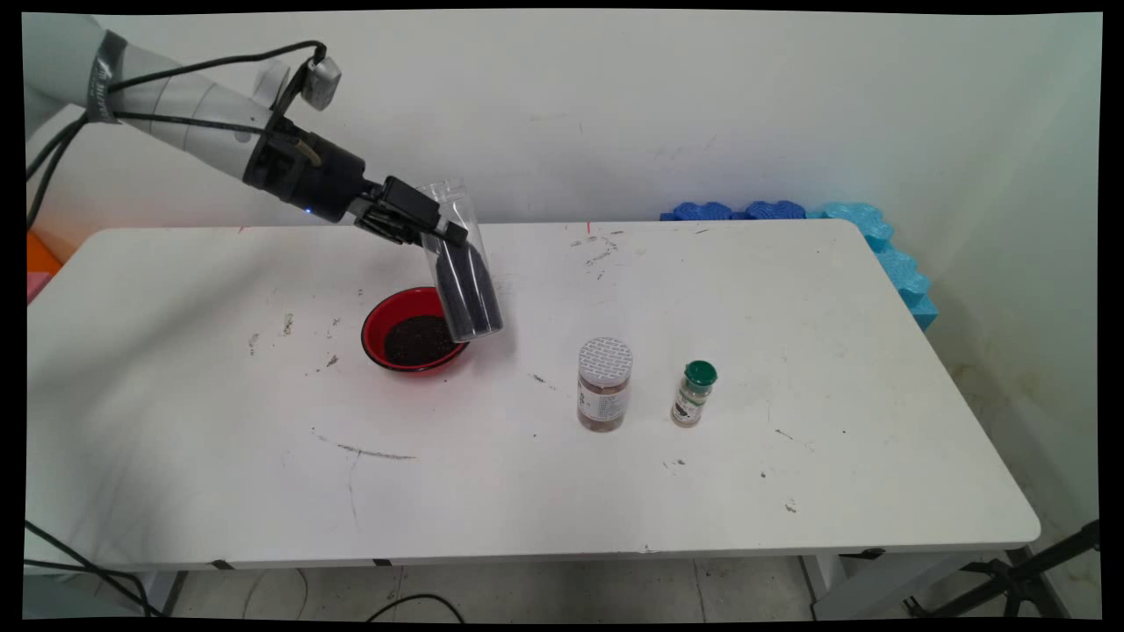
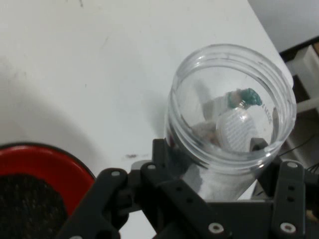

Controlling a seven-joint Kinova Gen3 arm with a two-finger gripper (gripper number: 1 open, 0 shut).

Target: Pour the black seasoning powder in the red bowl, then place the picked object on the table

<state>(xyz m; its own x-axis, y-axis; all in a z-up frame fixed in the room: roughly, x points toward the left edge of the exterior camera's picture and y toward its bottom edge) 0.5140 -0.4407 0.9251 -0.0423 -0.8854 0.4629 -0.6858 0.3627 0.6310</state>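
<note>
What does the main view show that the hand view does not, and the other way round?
Only the main view shows the whole white table, the blue foam pieces behind its far right corner, and that the clear jar hangs tilted above the table beside the red bowl.

Only the hand view looks into the clear jar's open mouth; the inside looks empty.

Both show the tool shut on the clear jar, the red bowl of dark grains, the silver-lidded jar and the green-capped bottle; in the hand view these two appear through the clear wall.
</note>
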